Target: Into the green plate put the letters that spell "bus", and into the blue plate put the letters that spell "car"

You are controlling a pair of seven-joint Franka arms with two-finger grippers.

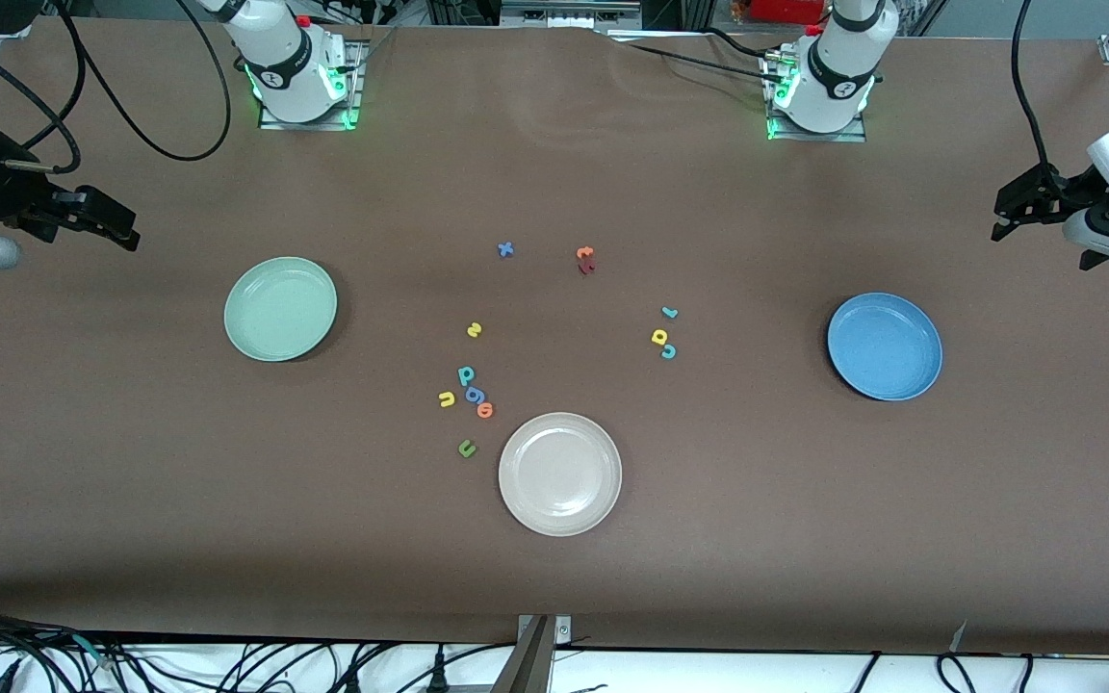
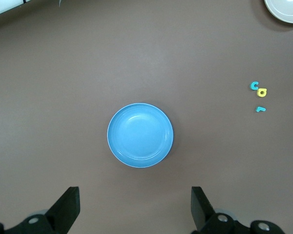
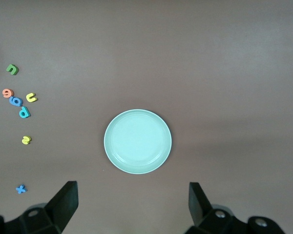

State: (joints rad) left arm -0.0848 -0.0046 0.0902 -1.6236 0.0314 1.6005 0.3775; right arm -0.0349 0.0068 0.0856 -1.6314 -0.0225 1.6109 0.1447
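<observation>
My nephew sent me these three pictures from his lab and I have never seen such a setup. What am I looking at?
Two robot arms stand at a brown table. One picture looks down from across the table; the other two come from cameras on the arms' wrists. The left gripper hangs over the blue plate, the right gripper over the green plate, both open and holding nothing. Small foam letters lie scattered between the plates, with a beige plate nearer the front camera.

Green plate (image 1: 280, 308), blue plate (image 1: 884, 346) empty; letters loose between.
</observation>
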